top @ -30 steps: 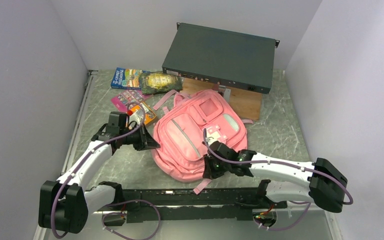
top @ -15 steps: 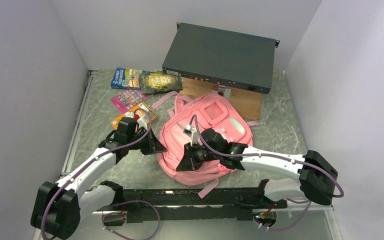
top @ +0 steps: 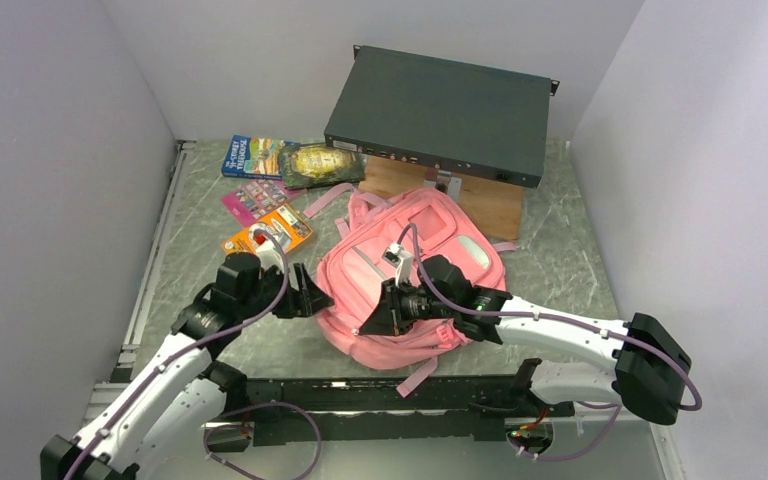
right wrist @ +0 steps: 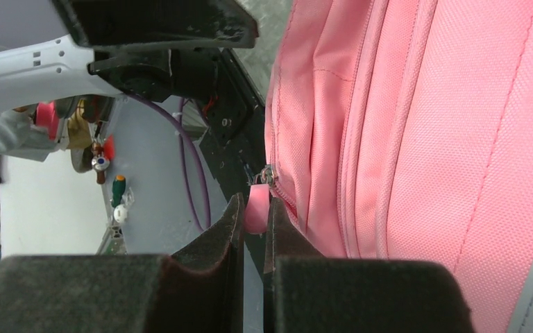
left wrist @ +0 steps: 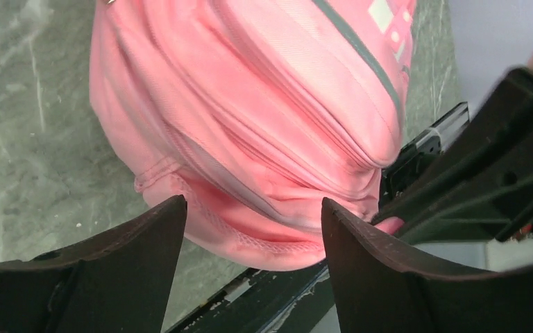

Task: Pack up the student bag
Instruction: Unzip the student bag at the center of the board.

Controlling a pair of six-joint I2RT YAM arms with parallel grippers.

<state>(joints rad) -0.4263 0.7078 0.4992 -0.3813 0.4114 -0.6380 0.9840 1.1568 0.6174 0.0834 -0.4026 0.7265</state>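
Observation:
The student bag (top: 415, 260) is a soft pink backpack lying front up in the middle of the table, its near edge bunched. My right gripper (top: 371, 324) reaches across that near-left edge and is shut on the bag's pink zip pull (right wrist: 256, 205), seen pinched between its fingertips in the right wrist view (right wrist: 255, 208). My left gripper (top: 312, 297) hovers just left of the bag. In the left wrist view its jaws (left wrist: 253, 202) stand wide open and hold nothing, with the bag's rounded corner (left wrist: 250, 118) beyond them.
A dark grey rack box (top: 440, 110) rests on a wooden board (top: 485, 205) behind the bag. A blue book (top: 253, 156), a green packet (top: 322, 165), a pink card (top: 250, 198) and an orange packet (top: 270, 232) lie at the back left. A black rail (top: 380, 395) runs along the near edge.
My right gripper has dragged the zip pull leftwards along the bag's near edge, bunching the bag. My left gripper, shut earlier, has let go and opened wide.

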